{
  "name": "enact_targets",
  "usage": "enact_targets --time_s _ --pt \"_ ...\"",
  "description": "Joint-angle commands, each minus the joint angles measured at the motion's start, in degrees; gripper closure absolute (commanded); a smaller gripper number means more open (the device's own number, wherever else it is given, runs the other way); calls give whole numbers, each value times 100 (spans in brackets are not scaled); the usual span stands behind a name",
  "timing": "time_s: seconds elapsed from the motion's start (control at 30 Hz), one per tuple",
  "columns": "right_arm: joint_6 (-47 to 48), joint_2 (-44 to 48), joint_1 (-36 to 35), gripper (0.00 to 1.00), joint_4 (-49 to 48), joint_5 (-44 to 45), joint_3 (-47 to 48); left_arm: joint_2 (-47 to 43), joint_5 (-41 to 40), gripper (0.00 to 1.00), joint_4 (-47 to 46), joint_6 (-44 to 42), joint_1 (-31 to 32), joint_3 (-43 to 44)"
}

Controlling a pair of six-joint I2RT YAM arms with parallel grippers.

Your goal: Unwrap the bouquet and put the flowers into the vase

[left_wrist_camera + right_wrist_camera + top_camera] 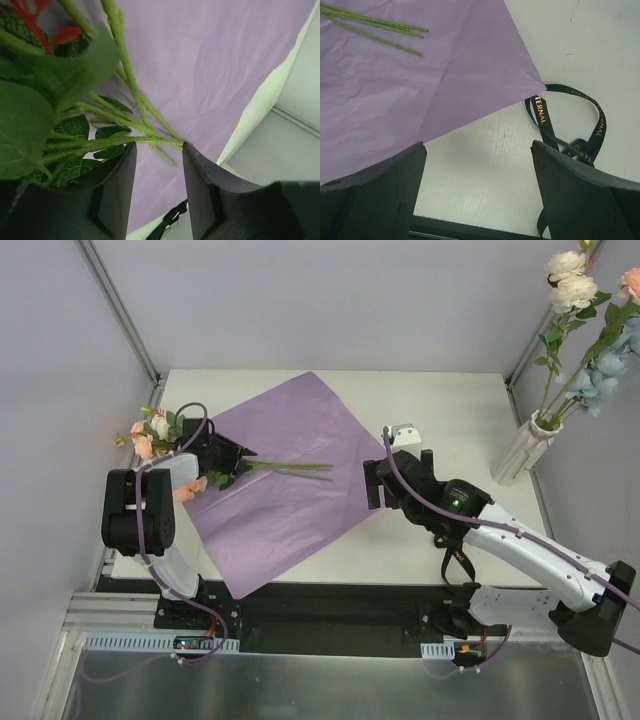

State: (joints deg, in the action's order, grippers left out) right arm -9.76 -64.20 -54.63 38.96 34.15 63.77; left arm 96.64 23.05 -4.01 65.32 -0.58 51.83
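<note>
Purple paper sheet lies unfolded flat on the counter, centre of the top view. Bouquet is unwrapped. Loose flowers lie at the sheet's left edge: peach and cream blooms left of centre in the frame, green stems pointing right across the paper. Three or four stems; count not clear.

Vase stands upright at the right side of the counter, well apart from the sheet. It holds a second bunch of flowers, cream, peach and pale blue, leaning into the upper right corner.

Left fingers sit at the leafy part of the stems. In the left wrist view the left fingers stand partway apart, with the stems and leaves crossing the gap at the tips. The gap is wider than the stems, so they seem not clamped.

Right fingers are at the sheet's right corner. In the right wrist view the right fingers are spread wide and hold nothing, above bare counter with the paper's corner just beside. Stem ends show at the upper left of that view.

Black ribbon with gold lettering lies looped on the counter, right of the paper corner, touching or almost touching it.

Small white block sits on top of the right gripper.
</note>
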Motion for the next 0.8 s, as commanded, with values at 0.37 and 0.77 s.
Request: enact_targets --time_s 0.37,0.77 --pt "-105 -408 -39 11 -371 -137 -66 83 341 60 -329 104 -153 -130" --pt "-158 -628 -83 11 -459 -207 -216 -251 314 59 -328 173 -109 -402"
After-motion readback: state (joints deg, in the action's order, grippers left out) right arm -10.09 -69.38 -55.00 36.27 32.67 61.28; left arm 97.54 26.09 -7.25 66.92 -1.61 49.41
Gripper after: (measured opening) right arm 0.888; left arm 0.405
